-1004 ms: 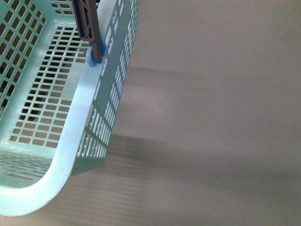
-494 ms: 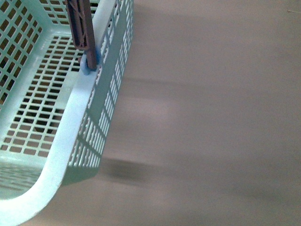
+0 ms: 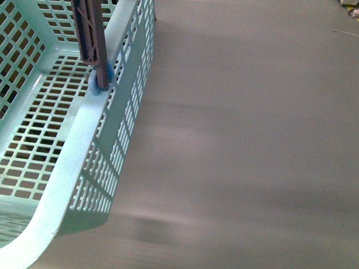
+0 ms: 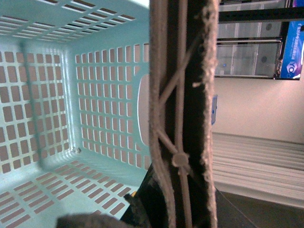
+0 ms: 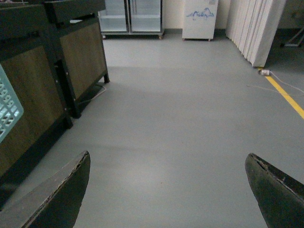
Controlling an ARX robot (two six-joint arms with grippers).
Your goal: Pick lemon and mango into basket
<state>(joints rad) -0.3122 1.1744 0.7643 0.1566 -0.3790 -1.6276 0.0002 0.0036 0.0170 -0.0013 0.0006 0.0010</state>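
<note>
The pale blue-green basket (image 3: 67, 157) fills the left of the front view, hanging above the grey floor; its inside shows no fruit. One brownish-mauve handle (image 3: 90, 33) rises from a blue pivot on the rim. In the left wrist view that handle (image 4: 183, 109) runs between the jaws, with my left gripper (image 4: 178, 209) shut on it and the basket's lattice walls (image 4: 95, 109) beyond. My right gripper (image 5: 168, 190) is open over bare floor, with nothing between its fingers (image 5: 61, 194). Lemon and mango are out of view.
Grey floor (image 3: 252, 140) spreads to the right of the basket. In the right wrist view, dark wood-panelled counters (image 5: 47, 76) stand along one side, a yellow floor line (image 5: 285, 95) and a cable lie on the other, and glass-door cabinets (image 5: 130, 16) stand at the far wall.
The basket has shifted left and slightly down in the front view, its handle pivot moving left; more floor shows. The floor looks streaked with motion.
</note>
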